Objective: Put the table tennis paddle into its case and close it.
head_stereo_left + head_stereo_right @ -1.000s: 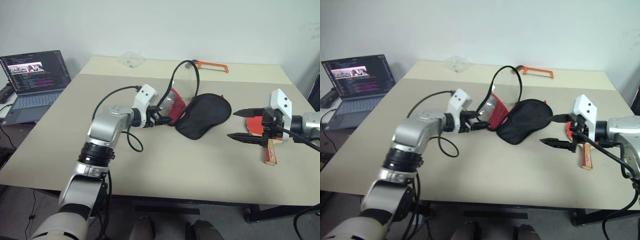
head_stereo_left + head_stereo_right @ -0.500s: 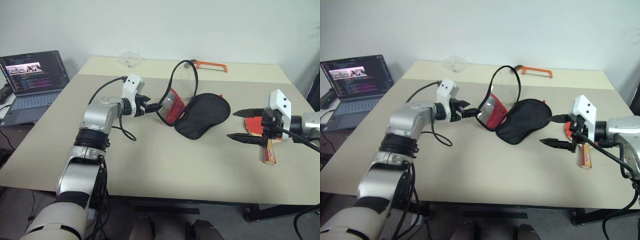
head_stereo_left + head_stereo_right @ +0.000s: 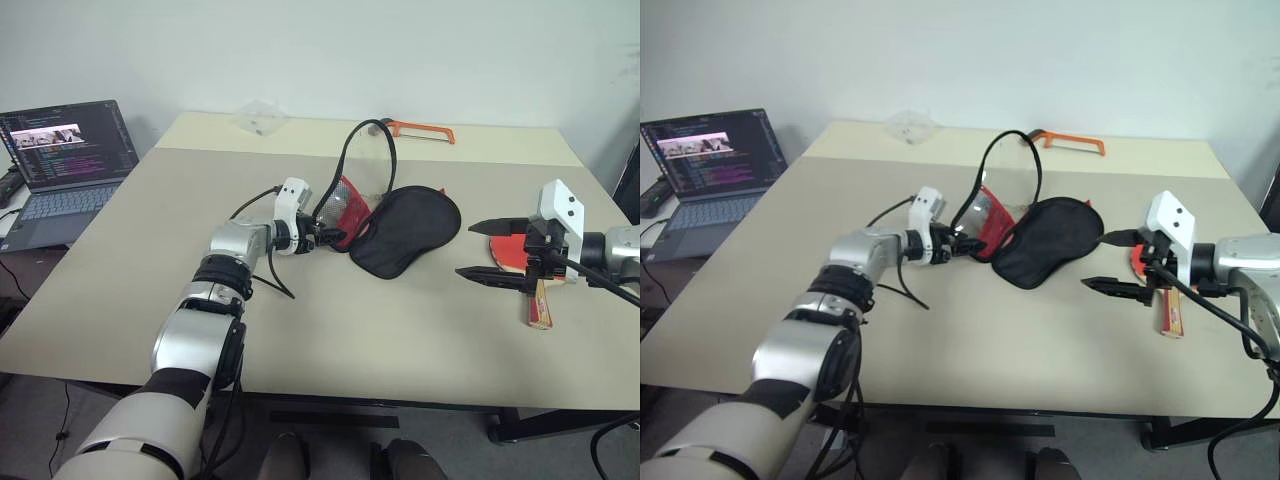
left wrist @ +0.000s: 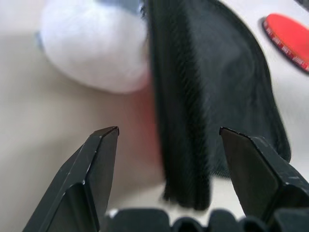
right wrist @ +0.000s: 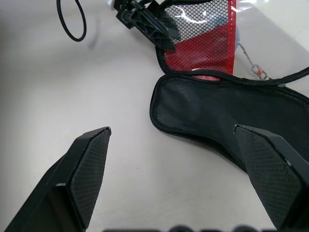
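Table tennis paddle [image 3: 527, 262], round red rubber face, short light-wood handle with dark stripes: lies flat on the beige desk [image 3: 330, 330] near its right edge, handle toward the front, well to the right of the case and outside it.

Case [image 3: 405, 230], soft paddle-shaped zip pouch, black outer face, red lining and black mesh pocket, black edging: lies near the desk's middle, unzipped. The black half lies flat; the red mesh half [image 3: 345, 210] stands tilted up at the case's left side.

Left claw [image 3: 325, 238]: at the case's left edge, its black fingers [image 4: 99, 159] apart, one on either side of the black zipped edging, not pressed onto it. A white, soft, rounded thing [image 4: 94, 50] shows beyond that edging in the left wrist view.

Right claw [image 3: 490, 250]: hangs above the desk between the case and the paddle, fingers spread wide, nothing between them, pointing toward the case.

Orange-framed hacksaw [image 3: 425, 131]: behind the case, near the desk's far edge.

Crumpled clear plastic bag [image 3: 262, 116]: behind and left of the case.

Open laptop [image 3: 65, 160], screen lit: far left of the case, off the desk.
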Robot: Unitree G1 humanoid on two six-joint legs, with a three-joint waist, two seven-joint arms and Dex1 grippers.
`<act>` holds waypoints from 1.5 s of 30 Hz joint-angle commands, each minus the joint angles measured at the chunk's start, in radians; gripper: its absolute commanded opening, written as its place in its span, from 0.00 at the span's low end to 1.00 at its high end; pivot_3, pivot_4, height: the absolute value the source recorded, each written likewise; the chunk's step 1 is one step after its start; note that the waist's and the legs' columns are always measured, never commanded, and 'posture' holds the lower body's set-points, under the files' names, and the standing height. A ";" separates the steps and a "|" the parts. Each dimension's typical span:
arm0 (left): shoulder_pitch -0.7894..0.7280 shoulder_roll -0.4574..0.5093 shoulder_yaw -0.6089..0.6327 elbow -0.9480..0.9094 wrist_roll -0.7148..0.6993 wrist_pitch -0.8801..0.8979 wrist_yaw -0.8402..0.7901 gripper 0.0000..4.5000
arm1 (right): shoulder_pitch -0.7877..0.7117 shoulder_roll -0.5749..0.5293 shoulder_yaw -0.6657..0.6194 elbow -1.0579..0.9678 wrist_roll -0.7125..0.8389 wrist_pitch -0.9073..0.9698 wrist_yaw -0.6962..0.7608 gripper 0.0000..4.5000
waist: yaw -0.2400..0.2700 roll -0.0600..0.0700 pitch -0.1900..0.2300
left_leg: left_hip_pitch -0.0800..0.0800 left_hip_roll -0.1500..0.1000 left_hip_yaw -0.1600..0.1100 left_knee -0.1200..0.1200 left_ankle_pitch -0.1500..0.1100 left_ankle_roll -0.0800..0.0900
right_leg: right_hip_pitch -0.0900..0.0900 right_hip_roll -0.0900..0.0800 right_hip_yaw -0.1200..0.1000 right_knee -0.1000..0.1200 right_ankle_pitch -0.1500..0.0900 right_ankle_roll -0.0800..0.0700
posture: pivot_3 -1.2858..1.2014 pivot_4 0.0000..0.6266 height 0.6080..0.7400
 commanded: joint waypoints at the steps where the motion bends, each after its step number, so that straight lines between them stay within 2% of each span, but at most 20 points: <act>1: -0.017 -0.022 0.043 -0.056 -0.026 0.043 0.044 0.54 | 0.001 -0.021 -0.040 -0.036 0.010 0.001 -0.008 1.00 | 0.000 0.000 0.000 | 0.000 0.000 0.000 0.000 0.000 0.000 | 0.000 0.000 0.000 0.000 0.000 0.000 | 0.52 0.24 1.00; 6: 0.014 -0.050 0.112 -0.164 -0.066 0.173 0.156 0.12 | 0.012 -0.020 -0.045 -0.046 0.013 0.006 -0.014 1.00 | 0.000 0.000 0.000 | 0.000 0.000 0.000 0.000 0.000 0.000 | 0.000 0.000 0.000 0.001 0.000 0.000 | 0.52 0.24 1.00; 8: 0.047 -0.073 0.136 -0.238 -0.080 0.218 0.224 0.00 | 0.014 -0.018 -0.044 -0.046 0.012 0.005 -0.016 1.00 | 0.000 0.000 0.000 | 0.000 0.000 -0.001 0.000 0.000 0.000 | 0.000 0.000 0.000 0.001 0.000 0.000 | 0.52 0.24 1.00; 12: 0.122 -0.140 0.188 -0.414 -0.128 0.315 0.353 0.00 | 0.013 -0.021 -0.041 -0.048 0.013 0.005 -0.018 1.00 | 0.000 0.000 0.000 | 0.000 0.000 -0.001 0.001 0.000 0.000 | 0.000 0.000 0.000 0.002 0.000 0.000 | 0.52 0.24 1.00; 18: 0.232 -0.308 0.251 -0.675 -0.174 0.418 0.588 0.00 | 0.015 -0.034 -0.042 -0.049 0.015 0.007 -0.013 1.00 | 0.001 0.000 0.000 | 0.000 0.000 -0.002 0.003 0.000 -0.001 | 0.001 0.000 -0.001 0.003 0.000 0.000 | 0.52 0.24 1.00; 21: 0.280 -0.402 0.238 -0.781 -0.192 0.449 0.658 0.00 | 0.018 -0.041 -0.043 -0.053 0.016 0.010 -0.012 1.00 | 0.001 0.000 0.000 | 0.000 -0.001 -0.003 0.003 0.001 -0.001 | 0.001 0.000 0.000 0.003 0.000 0.000 | 0.52 0.24 1.00; 25: 0.320 -0.470 0.194 -0.874 -0.221 0.495 0.677 0.00 | 0.019 -0.047 -0.043 -0.052 0.018 0.010 -0.008 1.00 | 0.001 0.000 0.000 | 0.001 -0.001 -0.003 0.003 0.001 -0.001 | 0.001 0.000 0.000 0.004 0.000 0.000 | 0.52 0.24 1.00; 31: 0.357 -0.462 0.136 -0.932 -0.250 0.534 0.678 0.00 | 0.015 -0.048 -0.037 -0.049 0.017 0.007 -0.005 1.00 | 0.000 0.000 0.000 | 0.001 -0.001 -0.003 0.003 0.001 -0.001 | 0.002 0.000 0.000 0.004 0.000 0.000 | 0.52 0.24 1.00; 37: 0.360 -0.456 0.156 -0.911 -0.264 0.540 0.712 0.00 | 0.007 -0.037 -0.025 -0.044 0.014 0.002 -0.002 1.00 | 0.000 0.000 0.000 | 0.001 -0.002 -0.003 0.003 0.001 -0.001 | 0.002 0.000 0.000 0.004 0.000 0.000 | 0.52 0.24 1.00; 45: 0.354 -0.523 0.170 -0.892 -0.285 0.542 0.786 0.00 | 0.004 -0.028 -0.009 -0.046 0.008 -0.003 0.003 1.00 | 0.000 0.000 0.000 | 0.001 -0.002 -0.003 0.003 0.001 -0.001 | 0.002 0.000 0.000 0.003 0.000 0.001 | 0.52 0.24 1.00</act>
